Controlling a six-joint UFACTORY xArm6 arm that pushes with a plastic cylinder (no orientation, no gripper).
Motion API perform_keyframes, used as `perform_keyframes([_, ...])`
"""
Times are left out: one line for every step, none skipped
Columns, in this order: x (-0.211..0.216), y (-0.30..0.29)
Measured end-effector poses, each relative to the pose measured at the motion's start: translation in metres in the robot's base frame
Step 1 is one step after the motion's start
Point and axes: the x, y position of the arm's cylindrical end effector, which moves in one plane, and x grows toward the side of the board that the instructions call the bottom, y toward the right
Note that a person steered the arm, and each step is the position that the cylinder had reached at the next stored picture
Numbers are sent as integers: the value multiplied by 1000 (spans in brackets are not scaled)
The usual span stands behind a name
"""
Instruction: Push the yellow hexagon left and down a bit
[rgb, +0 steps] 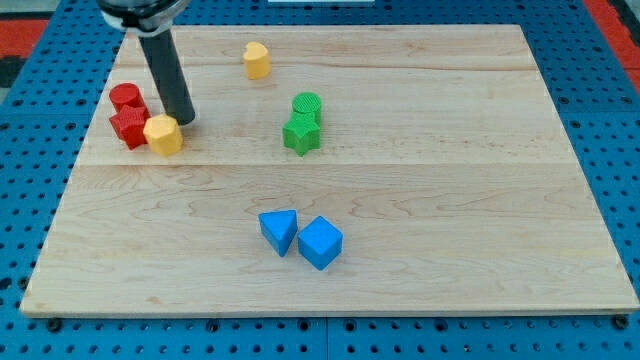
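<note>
The yellow hexagon lies at the board's upper left, touching a red star-shaped block on its left. A red cylinder stands just above the red star. My tip rests on the board right beside the yellow hexagon, at its upper right edge, touching or almost touching it. The dark rod rises from there toward the view's top left.
A yellow heart-like block sits near the top. A green cylinder and a green star sit together at centre. A blue triangle and a blue cube lie lower middle. The board's left edge is close.
</note>
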Motion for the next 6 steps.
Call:
perform_keyframes([58,0])
perform_keyframes([77,2])
perform_keyframes([38,34])
perform_keyframes([37,-1])
perform_keyframes([46,-38])
perform_keyframes([67,-59])
